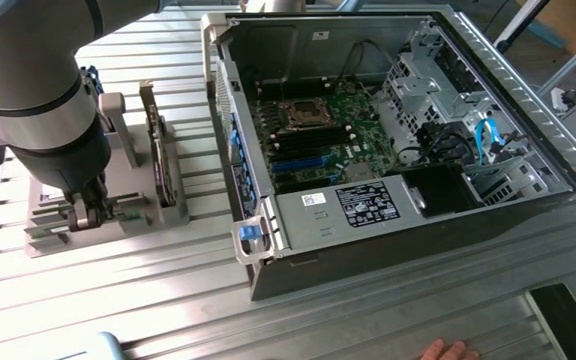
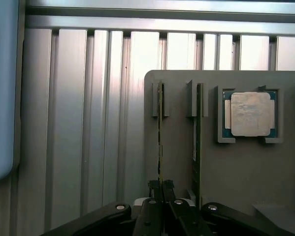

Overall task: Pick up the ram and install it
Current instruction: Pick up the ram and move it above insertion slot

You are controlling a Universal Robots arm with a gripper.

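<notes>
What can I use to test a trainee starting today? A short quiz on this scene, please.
1. True or false: the jaws are shut on the ram, which stands on edge in a slot of the grey holder.
2. What lies in the holder's square recess? A) a processor chip B) a hard drive C) a fan
3. Fill in: in the exterior view, the open computer case stands to the holder's ____.
Key: 1 true; 2 A; 3 right.
</notes>
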